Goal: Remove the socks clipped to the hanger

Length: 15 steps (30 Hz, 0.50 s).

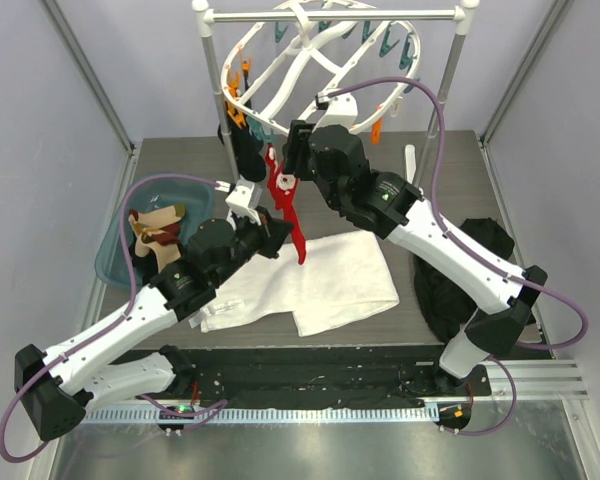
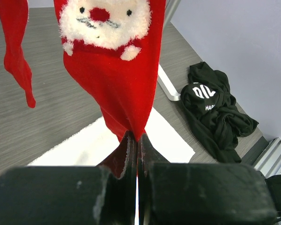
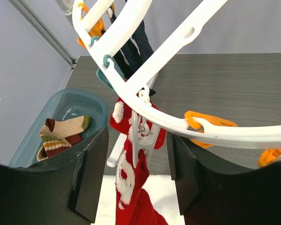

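The white hanger (image 1: 310, 60) hangs from the rail with orange and teal clips on its rim; it also shows in the right wrist view (image 3: 154, 56). A red Santa sock (image 1: 292, 215) hangs from a white clip (image 3: 145, 133). My left gripper (image 1: 283, 238) is shut on that sock's lower end (image 2: 117, 70). A second red sock (image 2: 18, 61) hangs beside it. My right gripper (image 3: 138, 161) is open, with its fingers (image 3: 91, 173) on either side of the white clip and not touching it. A dark navy sock with white stripes (image 3: 131, 51) hangs further along the frame.
A teal bin (image 1: 115, 262) at the left holds tan and brown striped socks (image 3: 61, 133). A white cloth (image 1: 325, 280) lies under the hanging socks. A black garment with white lettering (image 2: 215, 112) lies at the right. The grey rail (image 1: 330, 16) stands at the back.
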Tool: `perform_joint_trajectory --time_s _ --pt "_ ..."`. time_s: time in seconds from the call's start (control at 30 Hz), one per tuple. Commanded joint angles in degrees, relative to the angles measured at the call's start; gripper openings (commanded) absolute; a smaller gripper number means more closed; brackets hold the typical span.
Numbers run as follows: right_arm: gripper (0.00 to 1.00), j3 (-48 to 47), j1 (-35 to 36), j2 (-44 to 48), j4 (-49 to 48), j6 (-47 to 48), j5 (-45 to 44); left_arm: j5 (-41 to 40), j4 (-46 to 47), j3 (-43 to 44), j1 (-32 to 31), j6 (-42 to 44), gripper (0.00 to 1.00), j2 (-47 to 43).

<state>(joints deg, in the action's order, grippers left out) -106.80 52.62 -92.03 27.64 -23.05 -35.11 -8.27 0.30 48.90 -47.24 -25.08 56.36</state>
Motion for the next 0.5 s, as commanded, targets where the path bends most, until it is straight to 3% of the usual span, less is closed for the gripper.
perform_joint_trajectory --time_s 0.0,0.47 --pt "0.60 0.3 -0.9 -0.1 -4.8 -2.2 -0.3 1.4 2.5 0.7 -0.4 -0.1 0.00 -1.0" --pt "0.57 1.3 -1.1 -0.7 -6.5 -3.8 -0.1 1.5 2.9 0.9 -0.4 0.2 0.00 -0.2"
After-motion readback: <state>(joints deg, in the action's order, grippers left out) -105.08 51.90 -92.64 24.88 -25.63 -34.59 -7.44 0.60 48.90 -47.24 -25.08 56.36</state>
